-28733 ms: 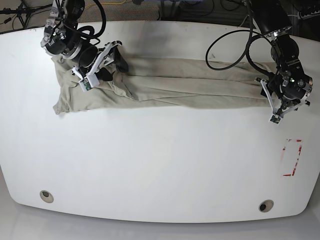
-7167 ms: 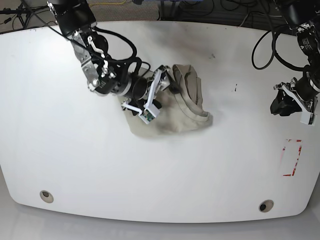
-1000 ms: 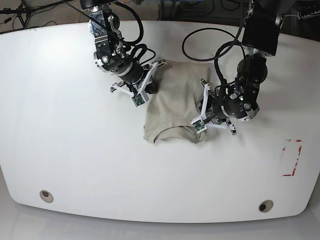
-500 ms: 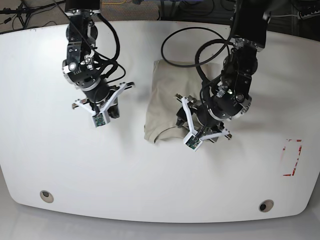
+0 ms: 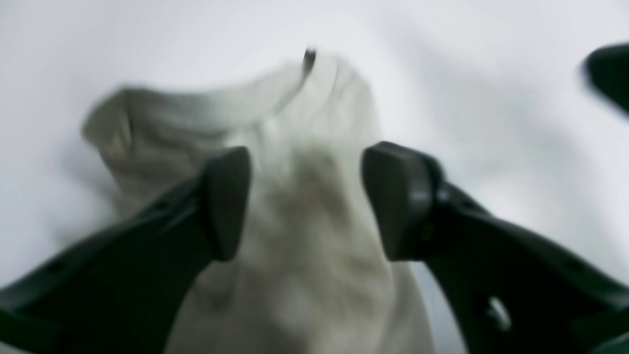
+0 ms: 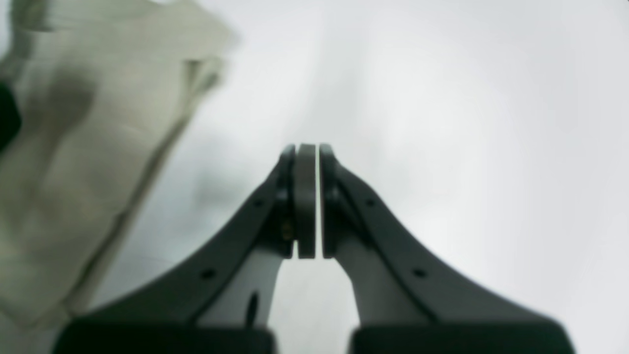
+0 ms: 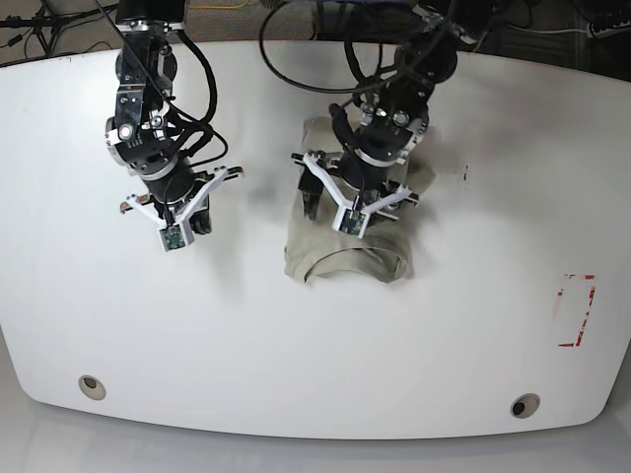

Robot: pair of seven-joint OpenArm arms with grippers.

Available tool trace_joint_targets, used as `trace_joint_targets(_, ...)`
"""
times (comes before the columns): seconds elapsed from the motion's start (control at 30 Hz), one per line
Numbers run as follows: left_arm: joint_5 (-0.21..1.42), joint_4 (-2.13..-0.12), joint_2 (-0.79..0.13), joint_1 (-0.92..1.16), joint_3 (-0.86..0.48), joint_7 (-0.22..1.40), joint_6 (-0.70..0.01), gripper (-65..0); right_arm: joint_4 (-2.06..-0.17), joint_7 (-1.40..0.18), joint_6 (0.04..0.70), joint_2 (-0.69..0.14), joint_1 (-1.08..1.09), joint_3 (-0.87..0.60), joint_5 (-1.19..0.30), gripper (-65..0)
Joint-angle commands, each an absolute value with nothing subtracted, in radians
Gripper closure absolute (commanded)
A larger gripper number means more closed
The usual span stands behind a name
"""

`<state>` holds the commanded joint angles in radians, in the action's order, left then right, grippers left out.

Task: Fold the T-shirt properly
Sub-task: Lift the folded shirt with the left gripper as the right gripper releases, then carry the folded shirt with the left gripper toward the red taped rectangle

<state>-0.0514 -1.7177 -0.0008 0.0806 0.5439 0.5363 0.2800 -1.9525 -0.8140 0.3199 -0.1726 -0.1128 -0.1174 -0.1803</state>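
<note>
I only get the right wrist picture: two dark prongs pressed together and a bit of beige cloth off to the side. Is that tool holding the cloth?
Observer: No. The right tool is shut on nothing, over bare table beside the T-shirt.
Operator: Where is the other arm?
Observer: The left tool hangs right over the shirt, which lies as a compact bundle near the table's middle.
Operator: Is that one gripping it?
Observer: Its wrist view shows the fingers spread apart with cloth showing between them; nothing is pinched.
</note>
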Motion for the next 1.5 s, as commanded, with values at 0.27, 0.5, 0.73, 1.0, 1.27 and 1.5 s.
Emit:
trace_joint_targets(0.27,-0.068,-1.560,-0.010,0.077,0.553,0.473,0.295,-45.7,-1.952,-0.814,0.321,-0.173,-0.116,-0.117,-0.180,-1.3)
trace_joint_targets(0.5,-0.067,-1.495,-0.093,0.058,0.553,0.466,0.294,-46.3,-1.954,-0.814,0.321,-0.173,-0.116,-0.117,-0.180,-1.3)
trace_joint_targets(0.73,-0.061,-1.498,-0.242,0.088,0.498,0.469,0.259,-46.4,-1.956,-0.814,0.321,-0.171,-0.116,-0.117,-0.180,-1.1)
trace_joint_targets(1.0,-0.062,-1.575,-0.341,0.206,0.259,0.469,0.045,-46.4,-1.957,-0.812,0.321,-0.170,-0.114,-0.113,-0.180,-1.0)
trace_joint_targets(1.27,-0.068,-1.561,-0.415,0.271,-0.027,0.469,-0.205,-46.1,-1.957,-0.812,0.321,-0.171,-0.114,-0.116,-0.231,-1.0)
trace_joint_targets(1.5,-0.062,-1.440,-0.501,0.262,-0.206,0.466,-0.325,-46.0,-1.957,-0.812,0.321,-0.174,-0.116,-0.116,-0.263,-1.0)
